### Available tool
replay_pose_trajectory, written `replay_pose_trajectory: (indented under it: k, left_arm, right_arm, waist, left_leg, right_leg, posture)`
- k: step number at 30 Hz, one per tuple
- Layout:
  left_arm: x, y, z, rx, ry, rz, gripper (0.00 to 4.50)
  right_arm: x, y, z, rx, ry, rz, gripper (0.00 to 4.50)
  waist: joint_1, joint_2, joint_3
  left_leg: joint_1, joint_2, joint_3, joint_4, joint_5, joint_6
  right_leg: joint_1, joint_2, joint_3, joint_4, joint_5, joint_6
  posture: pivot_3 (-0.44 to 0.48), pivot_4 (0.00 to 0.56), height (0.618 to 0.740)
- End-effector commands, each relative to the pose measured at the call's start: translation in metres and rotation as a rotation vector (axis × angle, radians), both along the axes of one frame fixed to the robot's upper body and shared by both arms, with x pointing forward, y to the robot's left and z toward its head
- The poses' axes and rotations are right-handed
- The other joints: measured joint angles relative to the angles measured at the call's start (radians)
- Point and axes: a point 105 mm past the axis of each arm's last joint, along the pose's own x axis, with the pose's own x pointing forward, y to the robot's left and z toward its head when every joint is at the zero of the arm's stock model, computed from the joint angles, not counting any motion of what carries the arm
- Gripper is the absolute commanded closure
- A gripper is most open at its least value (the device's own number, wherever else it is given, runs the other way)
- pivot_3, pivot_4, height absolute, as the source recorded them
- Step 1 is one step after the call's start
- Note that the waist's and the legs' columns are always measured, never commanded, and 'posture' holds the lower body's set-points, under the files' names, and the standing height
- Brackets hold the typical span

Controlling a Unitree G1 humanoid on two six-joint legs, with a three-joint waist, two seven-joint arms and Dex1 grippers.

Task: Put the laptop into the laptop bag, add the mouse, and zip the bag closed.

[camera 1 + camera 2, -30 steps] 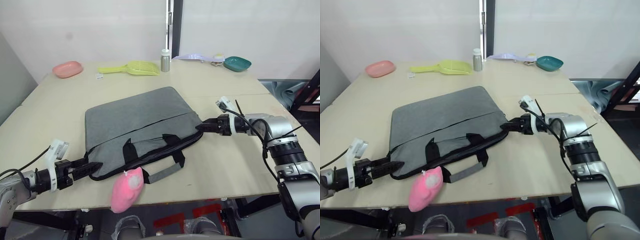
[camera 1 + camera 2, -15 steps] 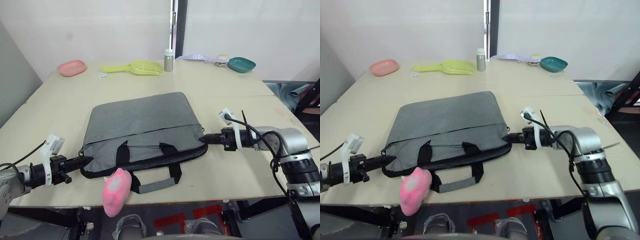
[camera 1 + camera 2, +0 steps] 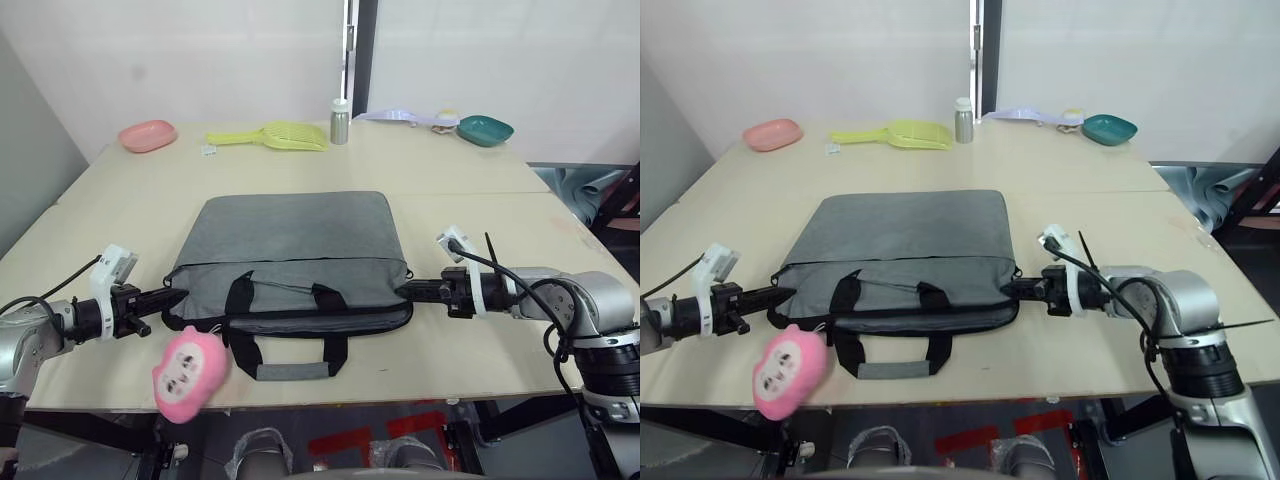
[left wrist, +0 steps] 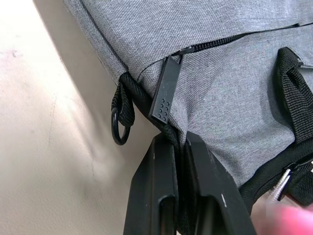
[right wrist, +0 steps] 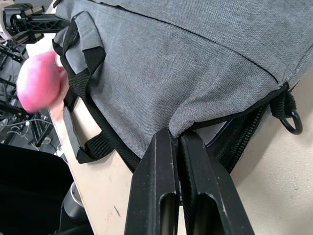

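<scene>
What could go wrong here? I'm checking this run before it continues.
The pink plush hanging from the laptop bag dangles past the table edge and could snag. The left gripper and right gripper pinch only the bag's thin edge at opposite ends, so fabric may slip free.

pale wooden tabletop (image 3: 480,215), a seam running across its right half. laptop bag (image 3: 295,250) lies flat near the front centre, handles toward the near edge. pink plush lump (image 3: 190,370) at the front edge, just left of the handles, overhanging the edge. along the far side, well apart from the bag: pink dish (image 3: 147,136) at far left, yellow scoop (image 3: 272,136), small grey bottle (image 3: 340,121) standing upright, lilac scoop (image 3: 400,117), teal bowl (image 3: 486,130) at far right.
</scene>
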Motion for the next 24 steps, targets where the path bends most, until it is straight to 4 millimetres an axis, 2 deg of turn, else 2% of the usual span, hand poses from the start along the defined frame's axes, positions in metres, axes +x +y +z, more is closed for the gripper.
replay_pose_trajectory:
  k: [1, 8, 9, 13, 16, 19, 21, 22, 23, 24]
  left_arm:
    - [0.009, 0.006, 0.01, 0.041, -0.059, 0.013, 4.49]
    - [0.008, 0.007, 0.009, 0.042, -0.059, -0.001, 4.49]
    - [0.007, 0.008, 0.009, 0.045, -0.061, 0.001, 4.5]
    - [0.002, 0.015, 0.008, 0.052, -0.052, 0.016, 3.09]
    - [-0.002, 0.029, 0.01, 0.08, -0.067, 0.064, 2.02]
    - [-0.015, 0.051, 0.025, 0.101, -0.104, 0.143, 0.92]
    - [-0.019, 0.06, 0.038, 0.111, -0.134, 0.172, 0.23]
    - [-0.019, 0.061, 0.045, 0.112, -0.154, 0.175, 0.01]
    - [-0.018, 0.06, 0.056, 0.119, -0.196, 0.162, 0.01]
    - [-0.015, 0.051, 0.073, 0.102, -0.258, 0.103, 0.01]
  right_arm:
    - [-0.003, 0.003, 0.015, 0.038, -0.056, 0.015, 4.47]
    - [-0.005, 0.004, 0.015, 0.047, -0.049, 0.009, 4.47]
    - [-0.003, 0.003, 0.015, 0.05, -0.054, 0.0, 4.16]
    - [0.0, -0.004, 0.015, 0.021, -0.097, -0.017, 2.86]
    - [0.001, -0.016, 0.015, -0.041, -0.163, -0.025, 1.83]
    - [0.013, -0.045, 0.029, -0.159, -0.309, -0.074, 0.76]
    - [0.013, -0.051, 0.037, -0.203, -0.37, -0.059, 0.08]
    - [0.012, -0.051, 0.041, -0.224, -0.399, -0.036, 0.0]
    - [0.011, -0.048, 0.048, -0.241, -0.444, 0.001, 0.0]
    - [0.009, -0.039, 0.057, -0.243, -0.504, 0.063, 0.0]
  waist:
    - [0.0, 0.0, 0.0]
    - [0.0, 0.0, 0.0]
    - [0.0, 0.0, 0.0]
    - [0.0, 0.0, 0.0]
    - [0.0, 0.0, 0.0]
    - [-0.003, 0.0, 0.0]
    - [-0.004, -0.001, 0.0]
    - [-0.003, -0.001, 0.0]
    - [-0.003, -0.001, 0.0]
    - [-0.003, -0.001, 0.0]
  left_leg:
    - [0.0, 0.0, 0.0, 0.0, 0.0, 0.0]
    - [0.0, 0.0, 0.0, 0.001, 0.001, -0.002]
    - [0.0, 0.0, 0.0, 0.001, 0.001, -0.002]
    - [0.0, 0.0, 0.0, 0.001, 0.001, -0.002]
    - [0.0, 0.0, -0.001, 0.001, 0.001, -0.001]
    - [-0.001, 0.0, -0.001, 0.001, 0.001, -0.001]
    - [-0.001, 0.0, 0.0, 0.001, 0.0, -0.001]
    - [-0.001, 0.0, -0.001, 0.0, 0.0, -0.001]
    - [0.0, 0.0, -0.001, 0.0, 0.0, 0.0]
    - [0.001, 0.0, -0.001, 0.0, 0.0, 0.0]
  right_leg:
    - [0.0, 0.0, 0.0, 0.0, 0.0, 0.0]
    - [0.0, 0.0, 0.0, 0.0, 0.0, 0.0]
    - [0.0, 0.0, 0.0, 0.0, 0.0, 0.0]
    - [0.0, 0.0, 0.0, 0.001, 0.0, 0.0]
    - [0.0, 0.0, 0.0, 0.001, 0.0, 0.0]
    - [0.0, 0.0, 0.0, -0.001, 0.0, 0.0]
    - [0.0, 0.0, 0.0, -0.001, 0.0, 0.001]
    - [0.0, 0.0, -0.001, -0.001, 0.0, 0.001]
    - [0.001, 0.0, -0.001, -0.001, 0.0, 0.001]
    - [0.001, 0.0, -0.001, -0.001, 0.0, 0.001]
  posture:
    - [0.0, 0.15, 0.74]
    - [0.0, 0.15, 0.74]
    - [0.0, 0.15, 0.74]
    - [0.0, 0.15, 0.74]
    - [0.0, 0.15, 0.74]
    - [0.0, 0.15, 0.74]
    - [0.0, 0.15, 0.74]
    - [0.0, 0.15, 0.74]
    - [0.0, 0.15, 0.74]
    - [0.0, 0.15, 0.74]
